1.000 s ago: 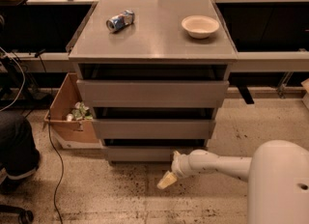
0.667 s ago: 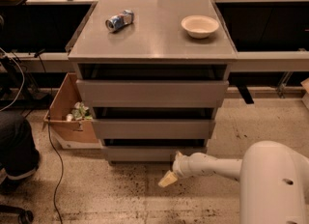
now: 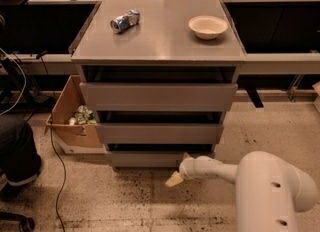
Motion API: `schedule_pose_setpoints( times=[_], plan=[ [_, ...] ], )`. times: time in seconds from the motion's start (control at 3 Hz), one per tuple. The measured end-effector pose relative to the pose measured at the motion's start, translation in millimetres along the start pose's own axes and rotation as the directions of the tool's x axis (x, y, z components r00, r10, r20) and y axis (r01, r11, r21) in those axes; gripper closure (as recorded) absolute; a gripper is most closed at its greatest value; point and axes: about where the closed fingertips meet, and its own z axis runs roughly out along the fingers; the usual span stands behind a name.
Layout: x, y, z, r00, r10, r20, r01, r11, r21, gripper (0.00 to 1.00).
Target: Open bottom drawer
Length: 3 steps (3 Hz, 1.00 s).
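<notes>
- Change over the last second is slight: the robot's white arm (image 3: 220, 170) has edged a little left. The pincer (image 3: 175, 178) stays low over the floor, just in front of the right end of the bottom drawer (image 3: 145, 159).
- The pincer is open and gripping nothing.
- The bottom drawer, lowest of three, has not moved. Its front sits about in line with the middle drawer (image 3: 159, 133) above, so it looks shut or barely started.
- By that reading, nearly the whole opening is yet to be done.
- No writing is readable. The crushed can (image 3: 125, 21) on the tabletop (image 3: 160, 51) shows only blue and silver. The bowl (image 3: 208, 26) and the cardboard box (image 3: 70, 126) at the left look unmarked.
</notes>
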Motion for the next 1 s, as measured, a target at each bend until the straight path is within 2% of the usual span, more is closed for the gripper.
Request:
schedule_pose_setpoints(
  times=[0.67, 1.0],
  plan=[
    [-11.1, -47.0, 40.3, 0.999, -0.034, 0.007, 0.034, 0.9982, 0.049, 0.0],
    [-2.5, -54.6, 63.3, 0.999, -0.034, -0.016, 0.035, 0.9985, 0.042, 0.0]
  ],
)
